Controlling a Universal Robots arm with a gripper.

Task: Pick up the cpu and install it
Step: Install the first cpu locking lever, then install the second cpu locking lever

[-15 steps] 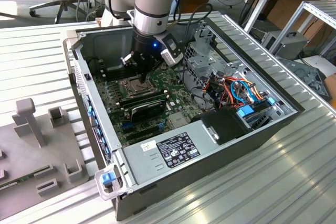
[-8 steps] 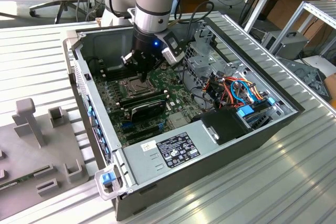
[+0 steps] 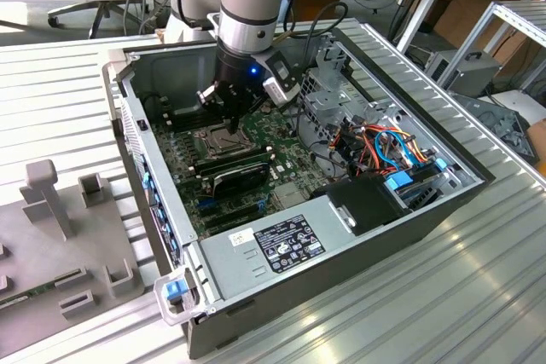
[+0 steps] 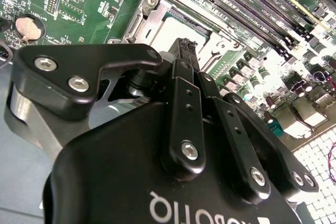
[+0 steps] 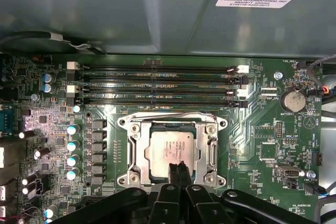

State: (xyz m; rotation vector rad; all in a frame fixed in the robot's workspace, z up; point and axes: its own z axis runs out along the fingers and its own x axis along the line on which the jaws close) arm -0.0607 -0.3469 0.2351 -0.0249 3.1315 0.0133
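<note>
Black two-finger gripper [image 5: 178, 170] pinched closed, fingertips together, nothing between them, tips right over the near edge of the flat square silver-beige cpu [image 5: 168, 151]. Grey robot arm [image 3: 247, 6] comes straight down into the open grey computer case [image 3: 409, 210], wrist vertical, gripper [image 3: 229, 117] low over the green motherboard [image 3: 281, 164]. Cpu sits flat inside the metal-framed socket [image 5: 134, 148], frame surrounding it, beside the long black memory slots [image 5: 157, 85]. In the second wrist view, fingertips [image 4: 182, 45] hang just above the cpu [image 4: 170, 30].
</note>
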